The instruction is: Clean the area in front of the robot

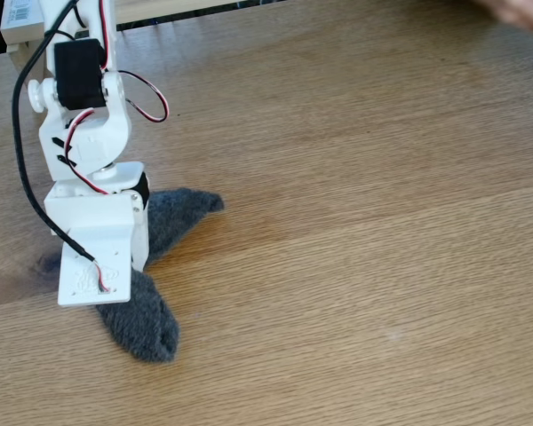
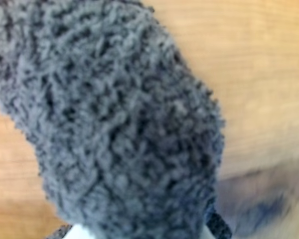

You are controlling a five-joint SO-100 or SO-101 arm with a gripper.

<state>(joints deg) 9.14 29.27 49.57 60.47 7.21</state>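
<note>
In the fixed view the white robot arm (image 1: 87,142), with its black servo block and red and black wires, reaches down at the left of the oak tabletop (image 1: 364,231). Its flat white gripper (image 1: 103,300) points at the table and looks shut on a grey fuzzy cloth (image 1: 149,324). The cloth is bent under the gripper, with one end lying toward the front and the other end (image 1: 185,209) behind it to the right. In the wrist view the cloth (image 2: 119,124) hangs close to the lens and hides the jaws, with wood around it.
A white shelf board with a barcode label (image 1: 22,16) stands at the back left. A blurred human hand (image 1: 522,12) shows at the top right corner. A dark knot (image 1: 48,262) marks the wood left of the gripper. Bare tabletop stretches to the right.
</note>
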